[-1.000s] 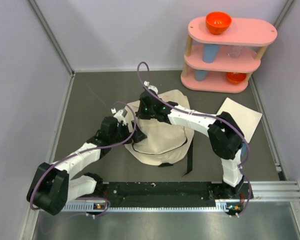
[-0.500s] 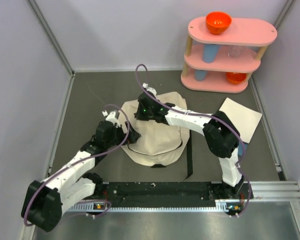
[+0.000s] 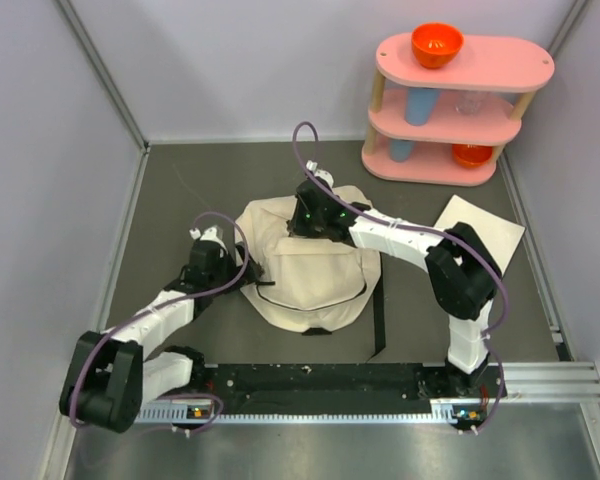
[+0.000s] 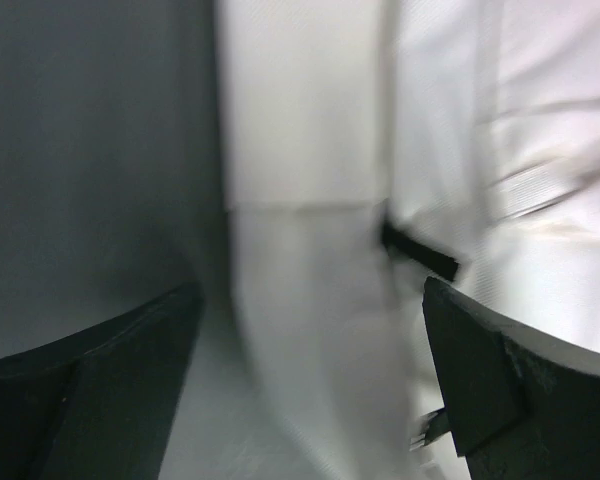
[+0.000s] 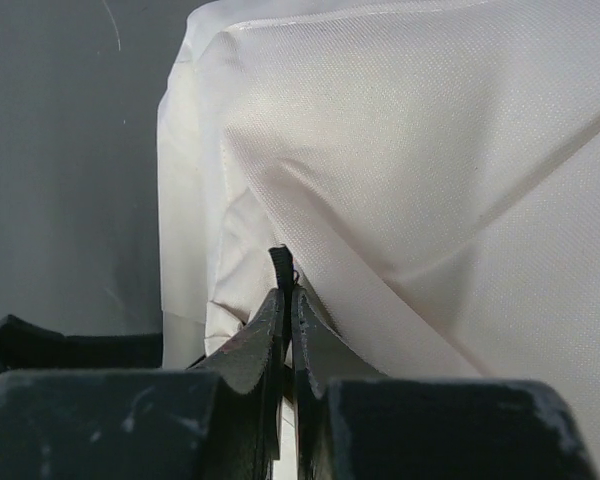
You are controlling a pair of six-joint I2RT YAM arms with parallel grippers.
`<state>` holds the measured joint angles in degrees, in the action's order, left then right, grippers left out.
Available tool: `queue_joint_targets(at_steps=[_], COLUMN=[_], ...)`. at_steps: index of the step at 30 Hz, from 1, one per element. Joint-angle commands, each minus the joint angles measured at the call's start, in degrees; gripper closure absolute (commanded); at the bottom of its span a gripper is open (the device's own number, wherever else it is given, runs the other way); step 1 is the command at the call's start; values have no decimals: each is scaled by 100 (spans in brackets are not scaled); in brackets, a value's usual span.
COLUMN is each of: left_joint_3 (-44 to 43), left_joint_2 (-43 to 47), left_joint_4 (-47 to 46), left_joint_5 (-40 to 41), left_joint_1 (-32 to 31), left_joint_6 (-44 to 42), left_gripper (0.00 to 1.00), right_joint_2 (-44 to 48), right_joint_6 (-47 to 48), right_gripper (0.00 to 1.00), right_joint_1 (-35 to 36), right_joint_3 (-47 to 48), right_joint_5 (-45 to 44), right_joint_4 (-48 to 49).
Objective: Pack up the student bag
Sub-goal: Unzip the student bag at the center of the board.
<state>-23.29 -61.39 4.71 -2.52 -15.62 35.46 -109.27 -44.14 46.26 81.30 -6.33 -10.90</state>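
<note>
The student bag (image 3: 310,285), a beige canvas backpack with black trim, lies flat in the middle of the grey table. My right gripper (image 3: 307,215) is over its far edge, shut on a small black pull tab (image 5: 282,262) that sticks up between the fingertips (image 5: 288,298), with beige cloth (image 5: 430,150) bunched behind it. My left gripper (image 3: 244,272) is at the bag's left edge, jaws wide open. In the blurred left wrist view the left gripper (image 4: 312,300) has only beige cloth (image 4: 310,130) and a black tab (image 4: 420,255) before it, nothing held.
A pink three-tier shelf (image 3: 460,105) stands at the back right with an orange bowl (image 3: 437,43) on top and a blue cup (image 3: 421,103) inside. A white sheet (image 3: 480,232) lies right of the bag. A black strap (image 3: 378,320) trails toward the arm bases.
My right gripper has shifted right and toward the back with the tab, uncovering more of the bag's left top. My left gripper swung to the bag's left edge, then drew back a little.
</note>
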Motion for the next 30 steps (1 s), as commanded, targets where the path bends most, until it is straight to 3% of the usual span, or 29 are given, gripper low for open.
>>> queue_joint_targets(at_steps=[1, 3, 9, 14, 23, 25, 29, 30], left_joint_3=[368, 360, 518, 606, 527, 483, 360, 256], left_joint_2=[-549, -813, -1384, -1359, -946, -832, -375, -70], left_joint_4=[-1786, -2043, -3371, -3600, -3240, -3082, -2284, -2055], left_joint_5=[-1407, -1961, -3033, -3149, -3087, -3087, -2755, -2623], left_joint_1=[173, 190, 182, 182, 190, 191, 191, 191], left_joint_6=[303, 295, 558, 620, 514, 462, 172, 67], left_gripper=[1, 2, 19, 21, 21, 20, 14, 12], right_joint_2=[345, 372, 65, -567, -455, -315, 414, 772], right_joint_6=[72, 37, -51, -165, 177, 257, 764, 871], right_gripper=[100, 100, 100, 100, 99, 88, 41, 36], right_joint_1=[-21, -21, 286, 761, 744, 639, 437, 384], right_joint_3=[0, 0, 561, 1317, 959, 801, 458, 414], right_joint_5=[43, 88, 219, 220, -88, -79, -62, -53], right_joint_4=[184, 176, 140, 0, -290, -282, -255, -255])
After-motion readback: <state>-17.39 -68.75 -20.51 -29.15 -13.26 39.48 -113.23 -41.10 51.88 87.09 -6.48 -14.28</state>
